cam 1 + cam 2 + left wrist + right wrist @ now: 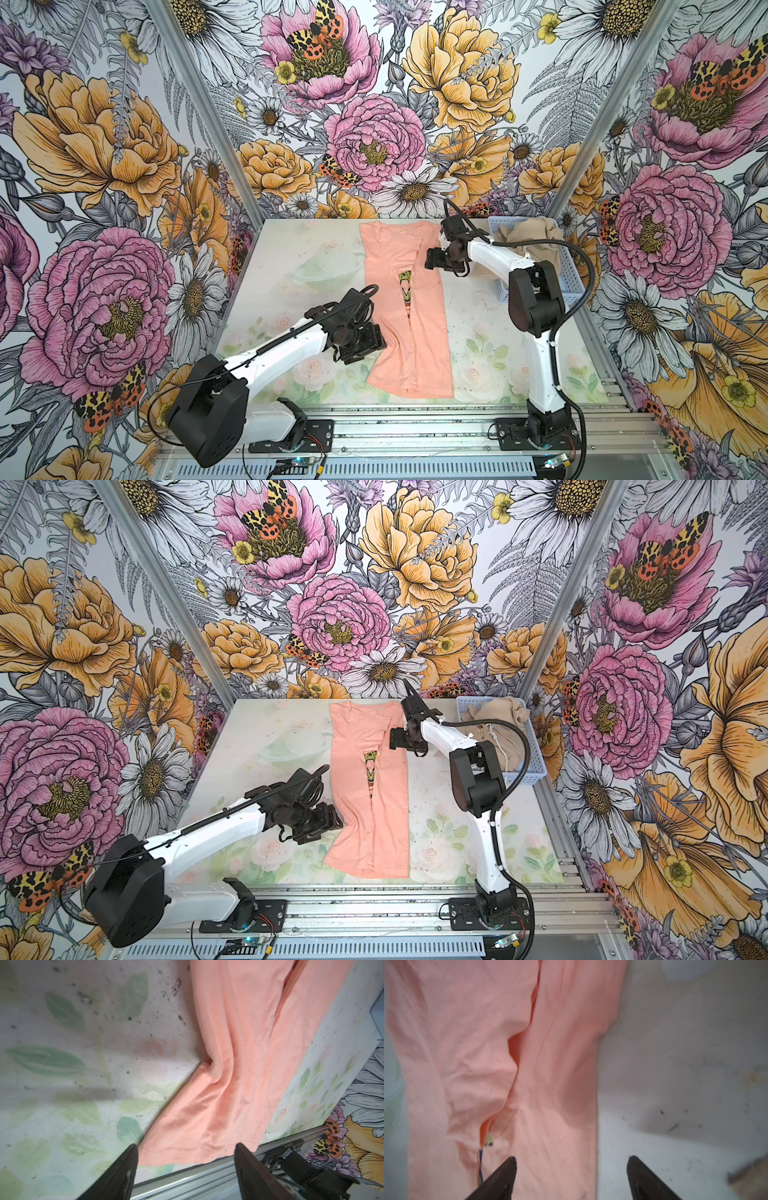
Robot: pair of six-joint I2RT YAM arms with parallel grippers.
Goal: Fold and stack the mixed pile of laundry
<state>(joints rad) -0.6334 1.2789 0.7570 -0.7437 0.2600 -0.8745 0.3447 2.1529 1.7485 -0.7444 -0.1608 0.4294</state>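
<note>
T-shirt (pixel 428 332) (peach-pink, both sides folded in to a long strip) lies flat mid-table, collar far, hem near. L gripper (pixel 186 1147) has jaws spread wide w/ nothing between them; it sits at the shirt's left edge, near half. Can't tell if it touches the cloth. R gripper (pixel 572 1158) is likewise spread and empty, at the shirt's right edge, far half, w/ one finger (pixel 500 1178) over cloth and the other over bare table (pixel 299 257). A sliver of green print (pixel 405 286) shows in the gap betw. the folded flaps. Beige shorts (pixel 528 237) are bunched in the blue basket (pixel 569 282), far right.
</note>
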